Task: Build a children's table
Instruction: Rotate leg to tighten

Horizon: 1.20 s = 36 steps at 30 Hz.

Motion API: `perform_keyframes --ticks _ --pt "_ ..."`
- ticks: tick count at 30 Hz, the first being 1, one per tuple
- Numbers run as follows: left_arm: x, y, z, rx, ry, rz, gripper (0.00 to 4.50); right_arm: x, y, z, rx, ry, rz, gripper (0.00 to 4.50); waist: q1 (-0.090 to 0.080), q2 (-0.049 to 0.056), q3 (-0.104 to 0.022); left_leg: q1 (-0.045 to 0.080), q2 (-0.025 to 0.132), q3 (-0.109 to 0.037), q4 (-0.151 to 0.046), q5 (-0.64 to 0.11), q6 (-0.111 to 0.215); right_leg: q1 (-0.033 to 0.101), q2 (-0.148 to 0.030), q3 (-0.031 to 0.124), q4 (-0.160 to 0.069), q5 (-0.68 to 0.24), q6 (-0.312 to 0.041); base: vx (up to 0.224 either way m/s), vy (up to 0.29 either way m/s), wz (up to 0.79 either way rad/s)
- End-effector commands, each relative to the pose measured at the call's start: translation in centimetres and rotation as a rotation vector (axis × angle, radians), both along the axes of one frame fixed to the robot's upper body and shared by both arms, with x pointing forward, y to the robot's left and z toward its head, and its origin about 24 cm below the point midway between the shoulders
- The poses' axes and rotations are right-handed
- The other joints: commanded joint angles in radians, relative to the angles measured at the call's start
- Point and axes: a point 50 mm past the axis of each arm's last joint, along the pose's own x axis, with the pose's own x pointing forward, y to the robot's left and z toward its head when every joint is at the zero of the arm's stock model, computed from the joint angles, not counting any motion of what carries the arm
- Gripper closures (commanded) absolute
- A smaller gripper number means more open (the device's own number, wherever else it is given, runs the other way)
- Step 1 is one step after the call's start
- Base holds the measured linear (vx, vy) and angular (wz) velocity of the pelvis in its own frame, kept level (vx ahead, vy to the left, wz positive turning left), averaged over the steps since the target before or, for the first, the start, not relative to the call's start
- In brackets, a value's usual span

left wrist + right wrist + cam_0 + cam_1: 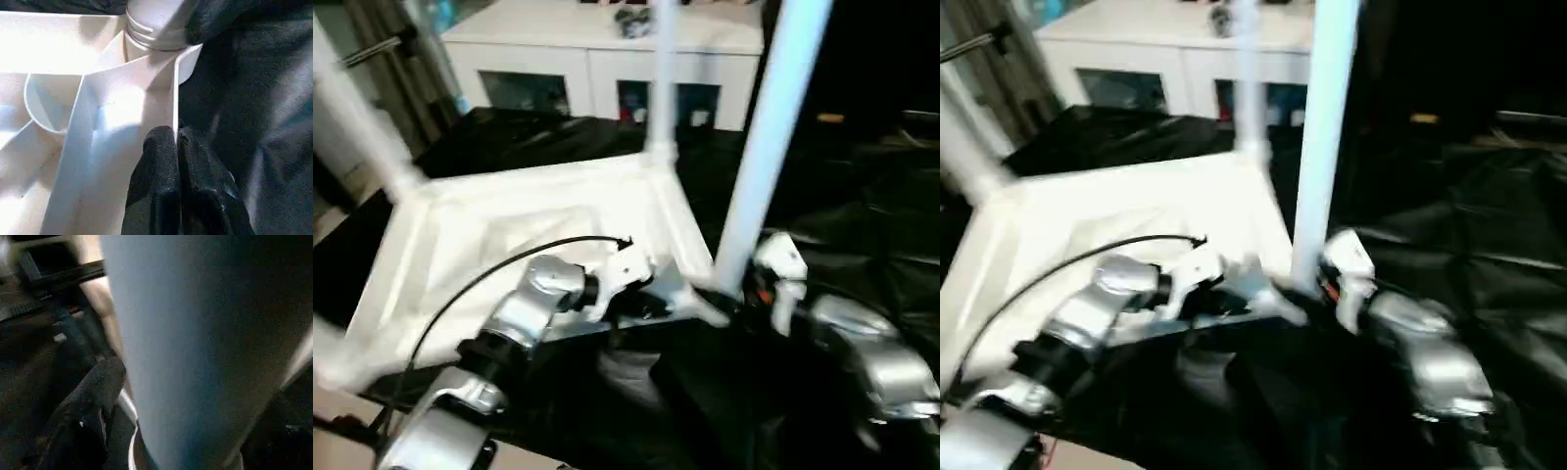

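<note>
No legible text or labels anywhere.

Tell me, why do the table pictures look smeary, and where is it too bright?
Both eye views are smeared by motion, streaking the legs. In the left wrist view the tabletop glares nearly blank white. In the right wrist view a leg looms close, shadowed and soft.

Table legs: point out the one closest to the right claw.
The near right leg, standing straight up beside the right claw. The other two legs stand at corners farther away.
</note>
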Motion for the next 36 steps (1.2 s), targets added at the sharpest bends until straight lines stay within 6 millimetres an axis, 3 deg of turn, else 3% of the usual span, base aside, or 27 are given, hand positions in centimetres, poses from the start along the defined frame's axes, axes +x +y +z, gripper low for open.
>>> perform_keyframes --ticks 1,4,7,12,13,20,22,25,26,27,28,29,30,31,33,34,36 --pt "-0.4 -0.4 0.3 -0.007 -0.018 -0.056 4.5 -1.3 1.5 -1.1 0.019 0.097 0.145 1.23 0.0 -0.011 -0.053 0.005 0.039 -0.007 -0.059 -0.156 0.109 0.049 -0.051 0.035 -0.057 -0.027 -0.281 0.0 0.0 0.0" --pt "-0.5 0.2 0.2 0.002 -0.012 -0.061 4.5 -1.5 1.3 -1.1 0.013 0.117 0.161 1.4 0.0 -0.014 -0.049 0.008 0.039 -0.008 -0.064 -0.203 0.08 0.047 -0.053 0.037 -0.064 -0.113 -0.265 0.0 0.0 0.0" --pt "-0.4 1.0 0.2 0.017 -0.012 -0.056 4.5 -1.8 1.3 -1.1 0.002 0.134 0.199 1.64 -0.001 -0.016 -0.048 0.009 0.039 -0.007 -0.066 -0.203 0.067 0.044 -0.052 0.039 -0.067 -0.14 -0.256 0.0 0.0 0.0" --pt "-0.3 1.2 0.1 0.021 -0.011 -0.052 4.5 -1.9 1.1 -1.2 -0.007 0.142 0.211 2.04 0.0 -0.016 -0.052 0.007 0.038 -0.007 -0.062 -0.165 0.074 0.046 -0.052 0.039 -0.06 -0.092 -0.26 0.0 0.0 0.0" --pt "-0.3 1.2 0.2 0.016 -0.014 -0.046 4.5 -1.9 1.2 -1.3 -0.011 0.147 0.219 2.13 0.0 -0.021 -0.052 0.006 0.038 -0.006 -0.061 -0.157 0.079 0.046 -0.052 0.038 -0.059 -0.079 -0.263 0.0 0.0 0.0" --pt "-0.1 0.9 0.0 -0.005 -0.024 0.007 4.5 -2.3 2.1 -1.8 0.016 0.16 0.212 2.4 0.0 -0.02 -0.051 0.008 0.038 -0.006 -0.061 -0.164 0.078 0.045 -0.052 0.039 -0.062 -0.112 -0.258 0.0 0.0 0.0" --pt "0.6 0.2 0.2 -0.016 -0.046 0.091 4.5 -2.1 2.3 -2.2 0.06 0.155 0.116 2.43 0.0 -0.021 -0.047 0.009 0.038 -0.006 -0.064 -0.181 0.072 0.042 -0.053 0.04 -0.066 -0.141 -0.252 0.0 0.0 0.0" --pt "1.2 -0.6 0.4 -0.038 -0.061 0.162 4.5 -1.5 2.3 -2.9 0.064 0.131 0.001 2.46 -0.003 -0.023 -0.043 0.013 0.036 -0.007 -0.071 -0.243 0.042 0.04 -0.053 0.04 -0.078 -0.255 -0.225 0.0 0.0 0.0" --pt "1.4 -1.0 0.5 -0.049 -0.065 0.189 4.5 -1.3 2.4 -3.2 0.062 0.121 -0.047 2.46 -0.008 -0.02 -0.039 0.015 0.035 -0.005 -0.072 -0.269 0.027 0.032 -0.053 0.041 -0.083 -0.297 -0.216 0.0 0.0 0.0" --pt "1.6 -1.4 0.6 -0.056 -0.069 0.21 4.5 -1.0 2.4 -3.6 0.06 0.124 -0.101 2.46 -0.009 -0.026 -0.038 0.014 0.034 -0.008 -0.075 -0.285 0.02 0.034 -0.055 0.04 -0.087 -0.327 -0.208 0.0 0.0 0.0" --pt "1.8 -2.0 0.7 -0.064 -0.075 0.234 4.5 -0.4 2.4 -4.2 0.05 0.123 -0.184 2.47 -0.012 -0.021 -0.038 0.014 0.032 -0.012 -0.077 -0.294 0.011 0.035 -0.056 0.038 -0.089 -0.367 -0.19 0.0 0.0 0.0" --pt "1.9 -2.6 0.8 -0.074 -0.077 0.263 4.5 0.1 2.4 -4.7 0.048 0.129 -0.273 2.49 -0.02 -0.021 -0.035 0.014 0.033 -0.012 -0.079 -0.311 0.0 0.029 -0.055 0.039 -0.092 -0.385 -0.183 0.0 0.0 0.0" --pt "2.0 -3.4 0.9 -0.085 -0.079 0.286 4.5 0.5 2.5 -5.2 0.051 0.138 -0.356 2.5 -0.021 -0.011 -0.035 0.014 0.032 -0.016 -0.081 -0.326 -0.009 0.03 -0.057 0.037 -0.092 -0.401 -0.178 0.0 0.0 0.0" --pt "2.0 -4.0 1.0 -0.094 -0.08 0.302 4.5 0.9 2.7 -5.5 0.058 0.142 -0.419 2.5 -0.028 -0.016 -0.035 0.012 0.03 -0.019 -0.082 -0.344 -0.017 0.033 -0.055 0.034 -0.096 -0.417 -0.165 0.0 0.0 0.0" --pt "1.9 -5.2 1.0 -0.104 -0.078 0.308 4.5 1.3 3.5 -5.9 0.069 0.153 -0.486 2.5 -0.035 -0.017 -0.034 0.015 0.028 -0.018 -0.082 -0.369 -0.014 0.029 -0.053 0.036 -0.101 -0.423 -0.156 0.0 0.0 0.0" --pt "1.7 -5.6 1.0 -0.108 -0.076 0.304 4.5 1.4 4.0 -6.0 0.063 0.152 -0.5 2.5 -0.037 -0.011 -0.035 0.014 0.026 -0.019 -0.082 -0.374 -0.012 0.029 -0.053 0.035 -0.101 -0.426 -0.155 0.0 0.0 0.0" --pt "1.3 -6.3 0.9 -0.116 -0.067 0.279 4.5 1.8 5.4 -5.8 0.044 0.119 -0.497 2.5 -0.042 -0.013 -0.035 0.012 0.026 -0.019 -0.083 -0.376 -0.009 0.028 -0.052 0.035 -0.105 -0.423 -0.15 0.0 0.0 0.0"
